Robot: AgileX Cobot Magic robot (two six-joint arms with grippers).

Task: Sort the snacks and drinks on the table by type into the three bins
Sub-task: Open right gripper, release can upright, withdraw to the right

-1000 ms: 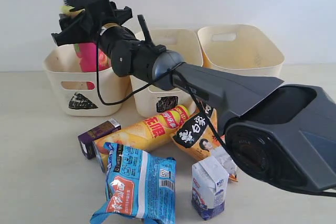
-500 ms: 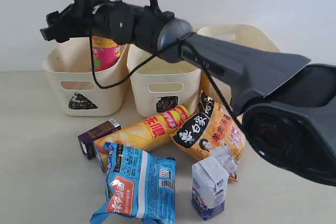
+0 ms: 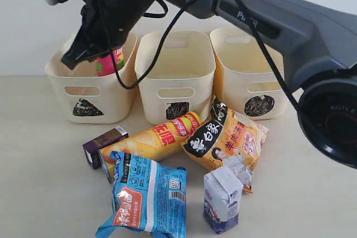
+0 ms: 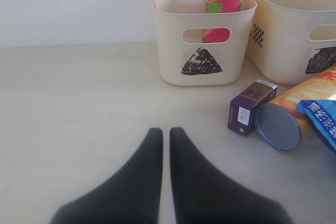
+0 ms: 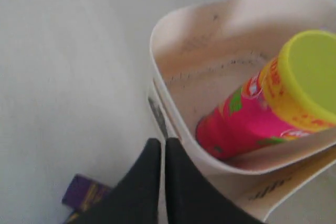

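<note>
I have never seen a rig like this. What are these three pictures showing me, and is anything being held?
This is a robot with two arms, each ending in a two-fingered tool. The wide picture comes from a camera off the arms. The other two come from cameras on the wrists, each looking along its own tool.

The right tool is shut and empty, by the rim of the left bin, where a pink chip tube stands. The left tool is also shut and empty, over the table.

Beside that bin are a middle bin and a right bin. In front of them lie a yellow chip tube, a blue bag, an orange bag and a purple carton. A white carton stands upright.
</note>
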